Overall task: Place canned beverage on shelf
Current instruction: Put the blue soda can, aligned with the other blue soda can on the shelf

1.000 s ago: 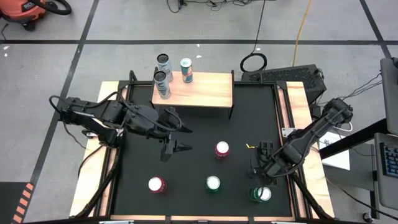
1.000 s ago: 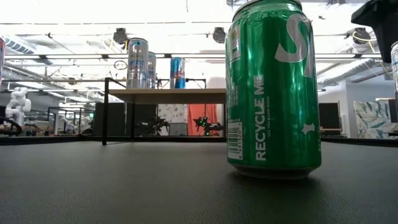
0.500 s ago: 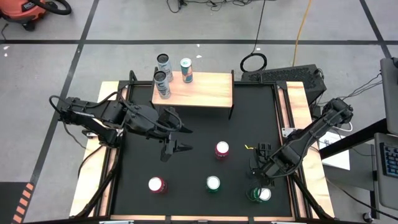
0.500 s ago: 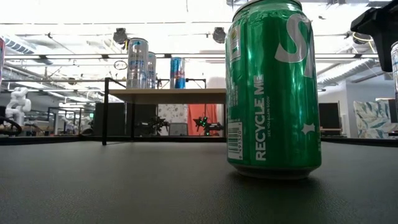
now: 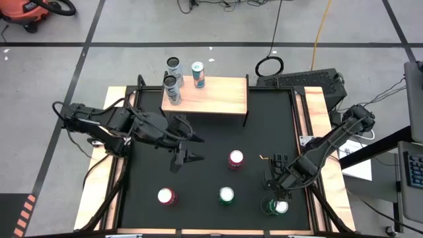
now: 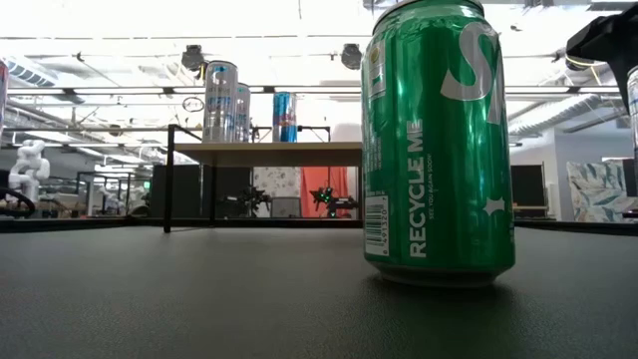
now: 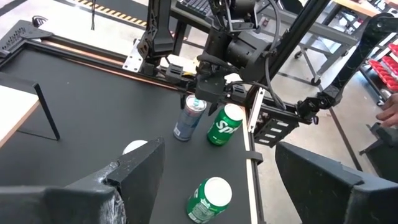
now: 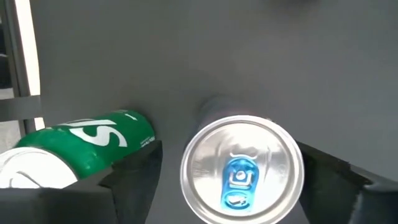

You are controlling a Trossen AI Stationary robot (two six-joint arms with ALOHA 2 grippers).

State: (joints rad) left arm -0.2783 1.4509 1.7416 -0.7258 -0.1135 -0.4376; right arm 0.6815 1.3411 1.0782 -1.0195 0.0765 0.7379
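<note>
A: How far along are we?

B: Three cans (image 5: 174, 89) already stand on the shelf (image 5: 218, 96), bunched at its 9 o'clock end; the rest of the board is bare. Five cans are left on the mat.

A: Which one is next?

B: My guess is the silver can (image 8: 241, 167) at about 5 o'clock on the table. The right gripper (image 5: 275, 192) hangs right over it, fingers spread wide either side of its top, gripping nothing yet.

A: And the other arm?

B: The left gripper (image 5: 187, 148) waits around 9 o'clock, fingers wide apart and empty.

A: Anything in the way?

B: A green can (image 5: 227, 195) stands just beside the silver one, at its 6 o'clock. A red can (image 5: 236, 158) sits between the silver can and the shelf, so the carry probably needs height. Another red one (image 5: 166, 196) at 7 o'clock is well clear.
</note>
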